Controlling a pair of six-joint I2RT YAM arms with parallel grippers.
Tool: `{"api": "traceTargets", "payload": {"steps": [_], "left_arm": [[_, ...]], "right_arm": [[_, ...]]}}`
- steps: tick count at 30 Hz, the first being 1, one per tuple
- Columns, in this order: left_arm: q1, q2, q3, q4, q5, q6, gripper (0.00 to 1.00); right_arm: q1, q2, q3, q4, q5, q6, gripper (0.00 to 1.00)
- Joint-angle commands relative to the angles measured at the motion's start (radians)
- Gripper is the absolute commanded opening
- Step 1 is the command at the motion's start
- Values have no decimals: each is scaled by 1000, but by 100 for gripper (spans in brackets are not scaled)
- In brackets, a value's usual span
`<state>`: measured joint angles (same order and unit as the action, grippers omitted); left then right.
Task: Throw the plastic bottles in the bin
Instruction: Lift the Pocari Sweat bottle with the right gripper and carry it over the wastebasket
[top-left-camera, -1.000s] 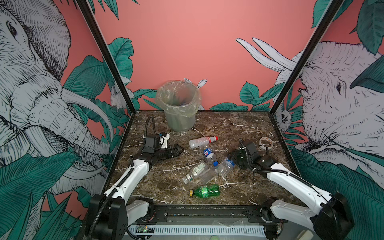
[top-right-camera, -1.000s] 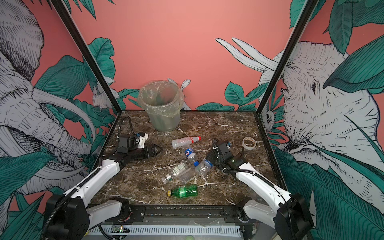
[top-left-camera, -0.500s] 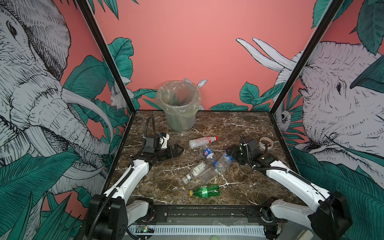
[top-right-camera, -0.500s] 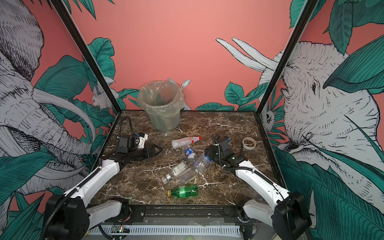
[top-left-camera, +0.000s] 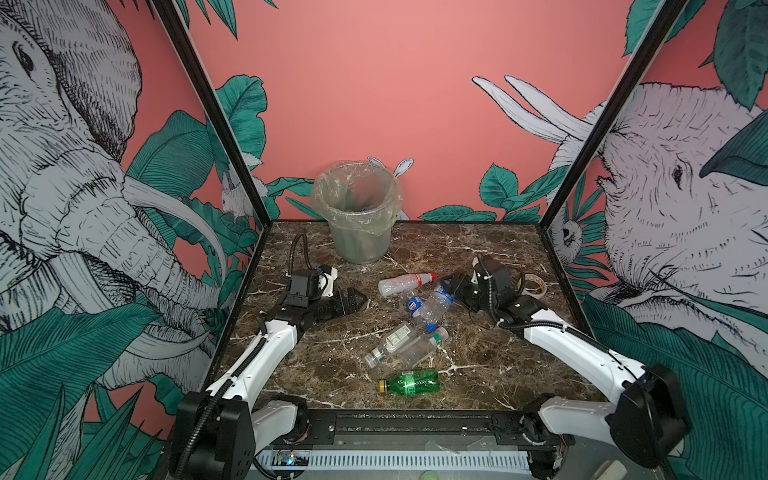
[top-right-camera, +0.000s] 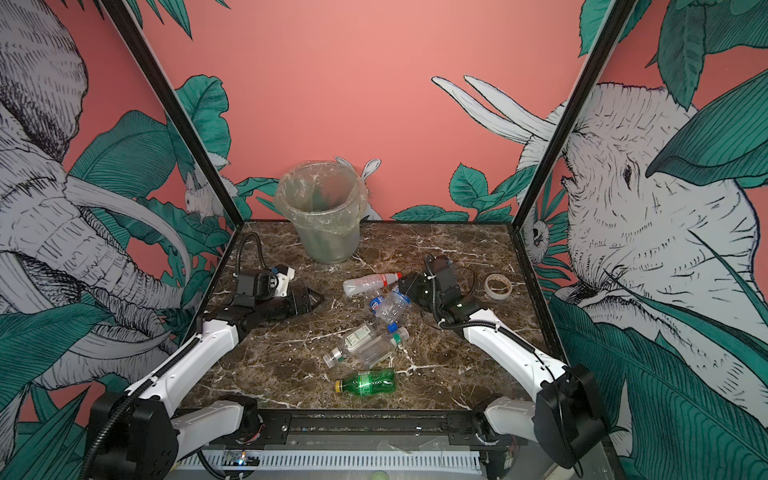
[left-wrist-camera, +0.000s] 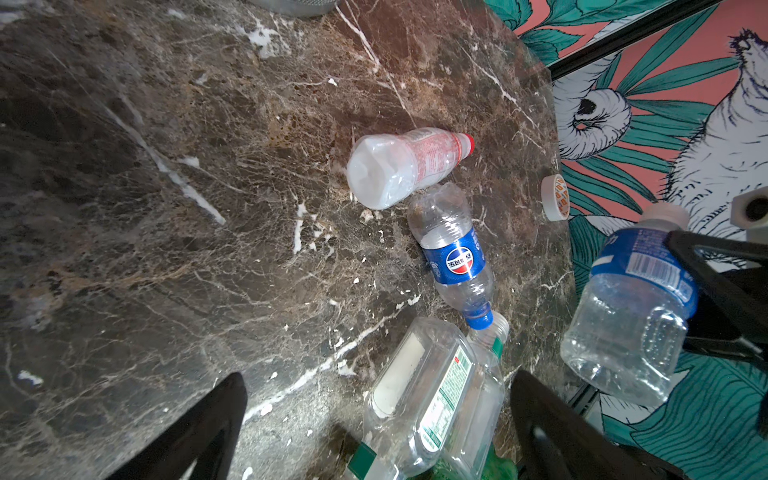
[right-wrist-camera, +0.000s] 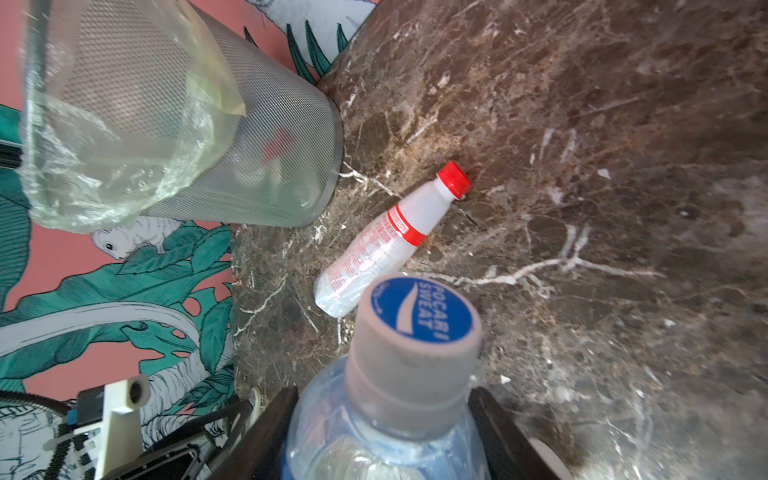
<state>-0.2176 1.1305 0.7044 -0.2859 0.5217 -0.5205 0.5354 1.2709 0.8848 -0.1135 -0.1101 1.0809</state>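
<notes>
A: What are you holding?
B: My right gripper (top-left-camera: 454, 291) is clamped on the Pocari Sweat bottle (right-wrist-camera: 390, 419), held above the marble table (top-left-camera: 498, 353) beside the Pepsi bottle (left-wrist-camera: 455, 257). My left gripper (top-left-camera: 354, 301) hangs spread wide. The bin (top-left-camera: 360, 245) stands at the table's back edge.

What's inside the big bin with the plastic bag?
The bin holds a clear bag liner. Through its mesh wall, the right wrist view shows a blurry red shape and pale ones, maybe bottles. Wall and bag hide how many there are.

Bin (top-left-camera: 359, 245) at the back, bottles (top-left-camera: 399, 345) in a cluster before it, tape ring (top-left-camera: 535, 286) to their right.
</notes>
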Motion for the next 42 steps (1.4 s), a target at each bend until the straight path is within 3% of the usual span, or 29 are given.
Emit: {"api": "traceTargets", "payload": {"steps": [1, 25, 29, 42], "left_arm": [[-4, -21, -8, 9, -2, -26, 99], [-5, -33, 19, 4, 0, -50, 99], [-5, -87, -22, 80, -29, -82, 99], [-3, -66, -20, 43, -69, -64, 99]], "right_arm": [[-3, 47, 62, 136, -38, 19, 59], [-2, 299, 336, 310, -131, 21, 57], [-2, 304, 306, 356, -124, 8, 57], [-20, 131, 57, 413, -106, -96, 57]]}}
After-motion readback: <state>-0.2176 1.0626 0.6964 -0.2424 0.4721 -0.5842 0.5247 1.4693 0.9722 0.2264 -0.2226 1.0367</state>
